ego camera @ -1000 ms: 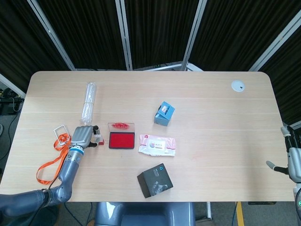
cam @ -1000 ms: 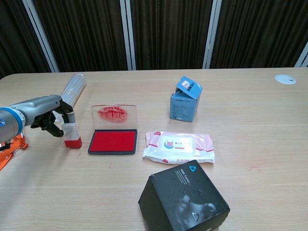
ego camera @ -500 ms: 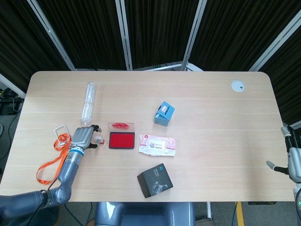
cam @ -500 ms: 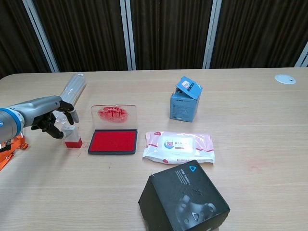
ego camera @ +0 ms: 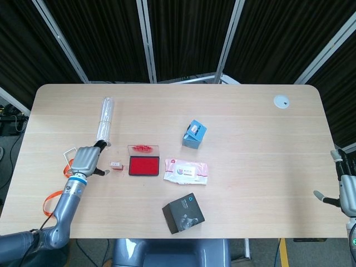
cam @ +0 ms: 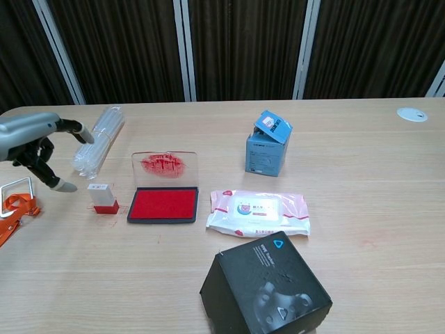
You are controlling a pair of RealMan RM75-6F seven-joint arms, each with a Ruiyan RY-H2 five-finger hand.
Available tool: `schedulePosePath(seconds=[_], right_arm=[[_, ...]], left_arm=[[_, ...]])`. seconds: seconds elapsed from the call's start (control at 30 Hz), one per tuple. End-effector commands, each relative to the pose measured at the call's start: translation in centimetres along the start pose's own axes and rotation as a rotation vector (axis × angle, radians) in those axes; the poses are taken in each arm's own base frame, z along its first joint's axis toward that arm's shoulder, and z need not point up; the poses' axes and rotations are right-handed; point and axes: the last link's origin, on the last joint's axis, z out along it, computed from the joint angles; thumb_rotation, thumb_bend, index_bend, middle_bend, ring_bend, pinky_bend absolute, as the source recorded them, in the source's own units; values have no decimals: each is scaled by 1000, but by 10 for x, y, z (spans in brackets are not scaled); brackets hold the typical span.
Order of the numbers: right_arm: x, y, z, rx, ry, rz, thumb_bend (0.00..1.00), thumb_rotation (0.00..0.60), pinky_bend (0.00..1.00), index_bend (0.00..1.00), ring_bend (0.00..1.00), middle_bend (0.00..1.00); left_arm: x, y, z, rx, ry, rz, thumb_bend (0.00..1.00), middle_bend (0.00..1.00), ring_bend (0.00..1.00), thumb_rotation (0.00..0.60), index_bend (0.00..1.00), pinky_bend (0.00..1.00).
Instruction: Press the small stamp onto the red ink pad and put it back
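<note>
The small stamp [cam: 103, 198], clear-topped with a red base, stands upright on the table just left of the red ink pad [cam: 164, 204]; the same stamp [ego camera: 116, 165] and ink pad [ego camera: 144, 166] show in the head view. The pad's clear lid [cam: 165, 168] stands up behind it, smeared red. My left hand [cam: 40, 147] hovers left of the stamp, fingers spread, holding nothing; the head view has that hand [ego camera: 85, 161] clear of the stamp too. My right hand [ego camera: 346, 192] hangs off the table's right edge, its fingers hard to make out.
A clear plastic-wrapped bundle [cam: 99, 139] lies behind the stamp. An orange lanyard [cam: 12, 208] lies at the far left. A wipes pack [cam: 259, 212], a blue box [cam: 268, 151] and a black box [cam: 265, 287] sit right of the pad. A white disc [cam: 411, 114] lies far right.
My left hand let go of the stamp and drew back to the left, opening its fingers. The stamp now stands alone beside the pad.
</note>
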Motion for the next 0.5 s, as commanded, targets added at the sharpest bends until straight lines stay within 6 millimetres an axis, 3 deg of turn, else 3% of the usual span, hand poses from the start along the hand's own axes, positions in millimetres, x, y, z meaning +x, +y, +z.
schedulePosePath(seconds=[0.03, 0.17, 0.2, 0.3, 0.5], right_arm=[[1, -3, -2, 15, 2, 4, 0, 600, 0, 0, 0, 0], [2, -7, -5, 43, -7, 19, 0, 600, 0, 0, 0, 0], [2, -8, -5, 50, -9, 24, 0, 600, 0, 0, 0, 0], [4, -10, -5, 75, -3, 27, 0, 600, 0, 0, 0, 0], [7, -13, -6, 102, 34, 14, 0, 600, 0, 0, 0, 0]], left_arm=[[23, -23, -32, -12, 108, 8, 0, 48, 552, 600, 140, 658], [36, -50, -70, -6, 211, 32, 0, 0, 90, 600, 1, 110], [39, -55, -78, 1, 224, 35, 0, 0, 21, 600, 0, 27], [49, -72, -108, 36, 270, 51, 0, 0, 0, 600, 0, 0], [55, -87, -149, 72, 286, 80, 0, 0, 0, 600, 0, 0]])
